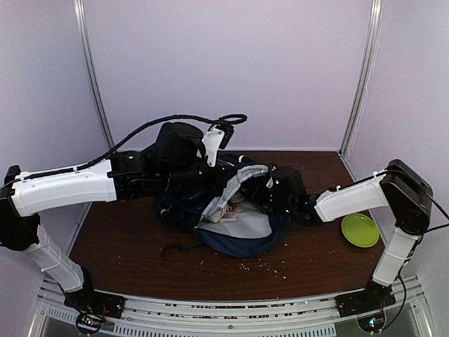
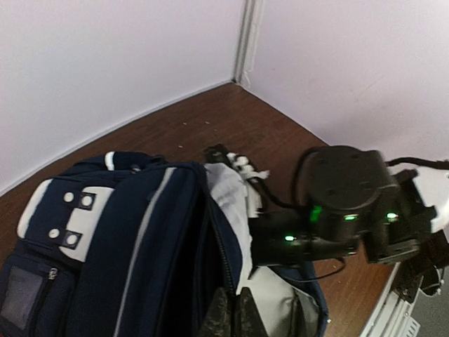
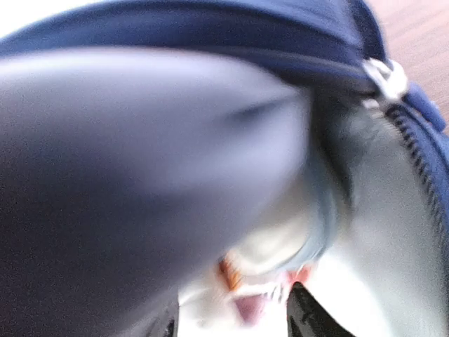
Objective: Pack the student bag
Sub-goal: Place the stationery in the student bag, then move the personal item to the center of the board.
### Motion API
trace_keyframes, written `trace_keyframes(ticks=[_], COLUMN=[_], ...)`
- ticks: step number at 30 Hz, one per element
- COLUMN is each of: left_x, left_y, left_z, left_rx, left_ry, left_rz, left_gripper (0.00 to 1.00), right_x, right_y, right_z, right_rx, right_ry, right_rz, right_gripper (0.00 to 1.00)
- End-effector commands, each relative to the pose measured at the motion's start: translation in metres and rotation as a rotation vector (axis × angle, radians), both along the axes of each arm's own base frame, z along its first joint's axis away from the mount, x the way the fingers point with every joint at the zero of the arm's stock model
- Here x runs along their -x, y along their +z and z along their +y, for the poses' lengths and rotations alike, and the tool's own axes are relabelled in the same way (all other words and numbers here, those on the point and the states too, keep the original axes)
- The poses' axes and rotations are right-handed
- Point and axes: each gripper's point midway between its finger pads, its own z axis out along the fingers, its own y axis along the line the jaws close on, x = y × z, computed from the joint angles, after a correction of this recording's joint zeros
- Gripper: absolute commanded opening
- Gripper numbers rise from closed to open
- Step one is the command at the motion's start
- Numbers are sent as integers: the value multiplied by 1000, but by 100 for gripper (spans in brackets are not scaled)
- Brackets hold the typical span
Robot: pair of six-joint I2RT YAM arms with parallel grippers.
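The student bag (image 1: 242, 242) lies open at the middle of the table, navy with light grey lining. My left gripper (image 1: 205, 181) reaches over it from the left. In the left wrist view the left gripper (image 2: 242, 312) is shut on the bag's (image 2: 140, 239) zipper edge and holds the opening up. My right gripper (image 1: 265, 189) reaches into the opening from the right. In the right wrist view the right gripper (image 3: 235, 326) has its fingers apart inside the bag (image 3: 210, 31). A blurred white packet (image 3: 252, 295) with orange and pink print sits between them. Whether they touch it is unclear.
A green plate (image 1: 360, 229) lies on the table at the right, next to the right arm. Small crumbs (image 1: 259, 265) are scattered in front of the bag. A dark strap (image 1: 175, 247) trails at the bag's front left. Walls close the back and sides.
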Motion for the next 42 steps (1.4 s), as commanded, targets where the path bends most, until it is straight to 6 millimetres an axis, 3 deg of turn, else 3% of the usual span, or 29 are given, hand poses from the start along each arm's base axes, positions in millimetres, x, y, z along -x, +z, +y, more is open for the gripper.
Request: trace_keyframes(ticks=[1, 4, 8, 14, 18, 21, 25, 30, 35, 42], left_x=[-31, -44, -61, -74, -83, -94, -107, -123, -149, -164], left_y=[81, 92, 107, 150, 171, 170, 160, 145, 131, 117], left_z=[47, 70, 98, 140, 169, 185, 182, 156, 145, 145], left_rx=[107, 87, 93, 171, 183, 187, 184, 158, 151, 171], left_ry=[244, 356, 469, 578, 685, 733, 722, 669, 665, 655], left_rz=[-175, -211, -229, -301, -348, -345, -323, -303, -264, -234], left_gripper=[0, 0, 0, 0, 0, 0, 0, 0, 0, 0], right_x=[50, 77, 98, 110, 108, 106, 105, 113, 108, 86], right_y=[33, 47, 63, 94, 88, 65, 23, -19, -30, -51], right_z=[6, -9, -27, -74, -107, -115, -98, -48, 13, 65], right_rx=[59, 129, 192, 225, 223, 294, 398, 528, 609, 682], right_ry=[193, 213, 247, 150, 17, -2, 89, 249, 349, 370], right_rz=[-39, -59, -64, -164, -202, -190, -150, -171, -240, -290], right_gripper=[58, 61, 62, 62, 61, 61, 60, 62, 68, 81])
